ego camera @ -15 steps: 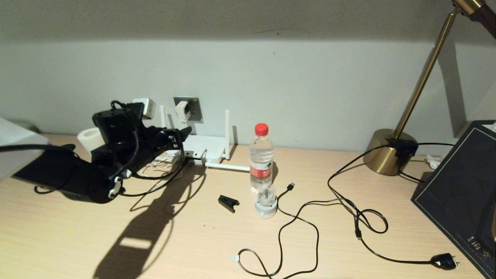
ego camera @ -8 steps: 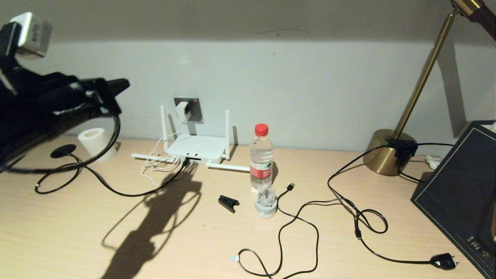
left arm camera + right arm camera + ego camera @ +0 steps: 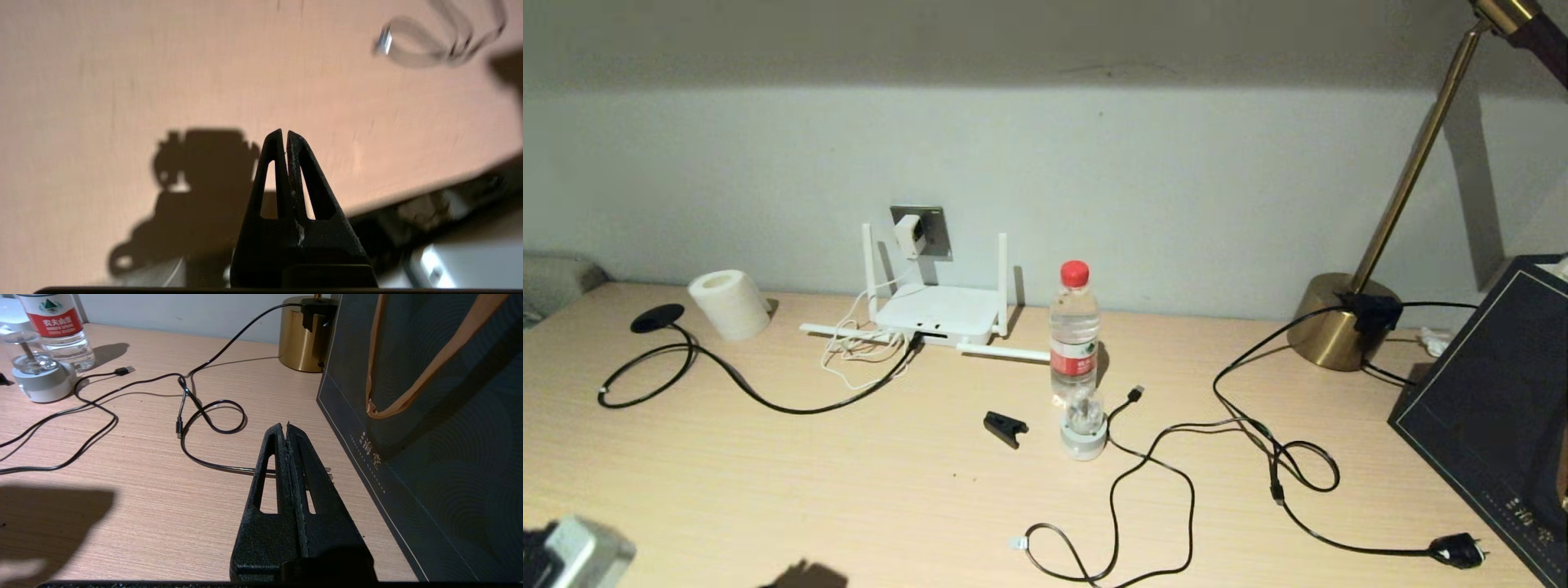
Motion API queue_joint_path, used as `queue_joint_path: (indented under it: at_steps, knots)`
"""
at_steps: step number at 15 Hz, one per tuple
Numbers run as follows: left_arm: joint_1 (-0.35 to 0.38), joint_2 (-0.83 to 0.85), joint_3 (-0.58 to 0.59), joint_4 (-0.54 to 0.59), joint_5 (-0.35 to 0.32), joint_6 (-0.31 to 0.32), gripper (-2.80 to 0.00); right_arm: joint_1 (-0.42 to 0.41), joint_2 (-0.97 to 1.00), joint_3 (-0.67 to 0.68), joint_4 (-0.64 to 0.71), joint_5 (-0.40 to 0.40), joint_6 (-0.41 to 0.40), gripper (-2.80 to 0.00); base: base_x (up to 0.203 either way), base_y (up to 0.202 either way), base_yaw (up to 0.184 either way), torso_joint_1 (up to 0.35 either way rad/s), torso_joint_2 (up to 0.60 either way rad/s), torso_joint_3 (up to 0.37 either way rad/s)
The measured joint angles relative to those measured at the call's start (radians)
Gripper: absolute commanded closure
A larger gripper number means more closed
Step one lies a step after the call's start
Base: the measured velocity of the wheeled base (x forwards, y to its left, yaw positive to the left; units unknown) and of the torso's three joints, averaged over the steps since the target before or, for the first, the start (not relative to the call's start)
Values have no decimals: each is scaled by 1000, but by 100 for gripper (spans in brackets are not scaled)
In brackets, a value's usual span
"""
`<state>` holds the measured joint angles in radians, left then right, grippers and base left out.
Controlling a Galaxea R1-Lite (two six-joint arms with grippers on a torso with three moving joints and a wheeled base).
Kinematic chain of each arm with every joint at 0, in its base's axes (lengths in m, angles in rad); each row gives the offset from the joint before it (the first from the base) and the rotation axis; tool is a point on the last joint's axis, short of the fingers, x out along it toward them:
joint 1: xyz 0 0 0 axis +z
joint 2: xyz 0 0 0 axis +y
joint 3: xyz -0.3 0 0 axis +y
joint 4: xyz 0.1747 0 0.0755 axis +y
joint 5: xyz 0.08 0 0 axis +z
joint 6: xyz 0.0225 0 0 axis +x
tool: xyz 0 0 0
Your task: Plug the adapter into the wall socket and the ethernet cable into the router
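Observation:
The white adapter [image 3: 909, 235] sits on the grey wall socket [image 3: 931, 233], its thin white cord hanging to a heap beside the router [image 3: 939, 310]. The black ethernet cable [image 3: 800, 411] runs from the router's front edge across the table to its round disc end at the left. My left gripper [image 3: 285, 132] is shut and empty, low over the table near its front edge; the head view shows only a grey piece of that arm in its lower-left corner. My right gripper [image 3: 284, 425] is shut and empty over the table beside the dark bag [image 3: 429, 416].
A water bottle [image 3: 1074, 327], a small white stand [image 3: 1084, 437] and a black clip [image 3: 1005, 428] stand mid-table. A paper roll [image 3: 729, 304] is at the left. The USB cable [image 3: 1127, 482], lamp cord [image 3: 1290, 474] and brass lamp base [image 3: 1343, 318] fill the right.
My left arm left the router, swung up to the upper left, then dropped to the lower-left corner. The ethernet cable now lies loose on the table with its end at the router.

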<state>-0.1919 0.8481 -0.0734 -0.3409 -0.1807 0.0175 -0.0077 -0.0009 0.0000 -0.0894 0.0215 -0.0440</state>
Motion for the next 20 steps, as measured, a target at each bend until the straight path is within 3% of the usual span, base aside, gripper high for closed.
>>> queue_joint_path:
  at_steps: [5,8,11,14,18,20]
  knots:
    - [28,-402,44,368,132,53,0,0,0,0,0,0,2,0,0,0,0,0,0,0]
    - [91,-522,68,322,177,-15,0,0,0,0,0,0,5,0,0,0,0,0,0,0]
    - [185,-595,72,328,164,33,0,0,0,0,0,-3,13,0,0,0,0,0,0,0]
    - [194,-752,73,317,139,71,0,0,0,0,-1,-13,30,0,0,0,0,0,0,0]
    - [190,-834,73,303,179,-39,0,0,0,0,-2,-14,32,0,0,0,0,0,0,0]
    - [189,-846,73,302,181,-47,0,0,0,0,2,-13,24,0,0,0,0,0,0,0]
